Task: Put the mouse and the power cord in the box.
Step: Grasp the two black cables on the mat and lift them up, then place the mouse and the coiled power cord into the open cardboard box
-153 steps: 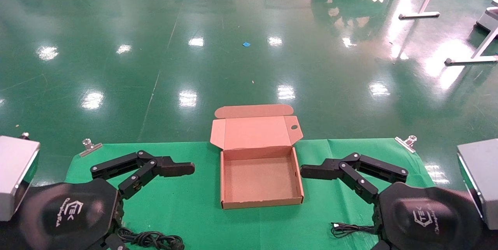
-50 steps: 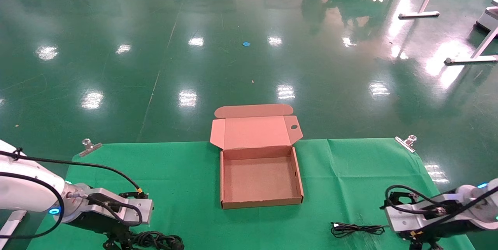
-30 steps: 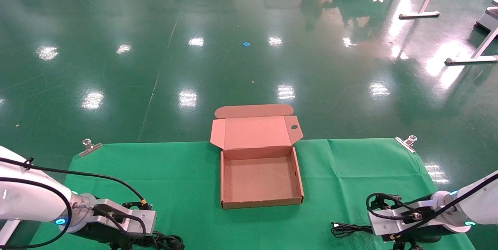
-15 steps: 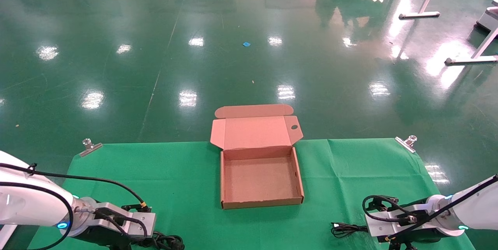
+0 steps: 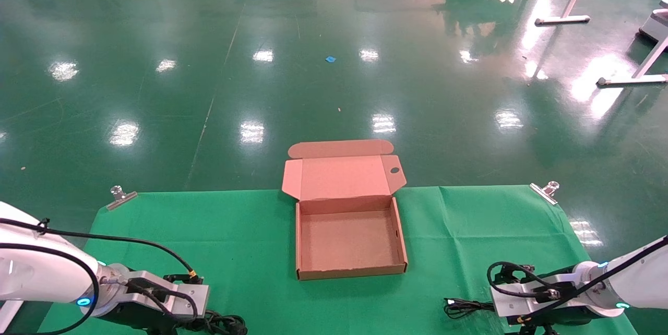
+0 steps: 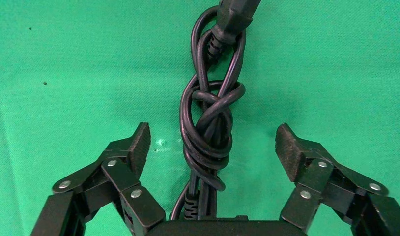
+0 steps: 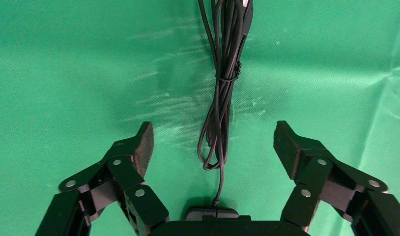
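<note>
Straddling the power cord, the left gripper stood wide open with a ribbed pad on either side of the knotted loops, apparently so that a single closing would catch the thick middle of the bundle. That cord lay on the green cloth at about 7 o'clock from the box; it was thick, rubbery and black, and ended in a chunky plug.

The right gripper was likewise spread open over the mouse, of which only a dark edge showed beneath the wrist. Its thin cable, tied in a slim hank, ran out between the fingers. This pair lay at about 4 o'clock from the box.

The box was shallow brown corrugated card with nothing inside, its hinged lid thrown back at 12 o'clock, presumably to leave the tray free for loading. Neither item was yet held.
</note>
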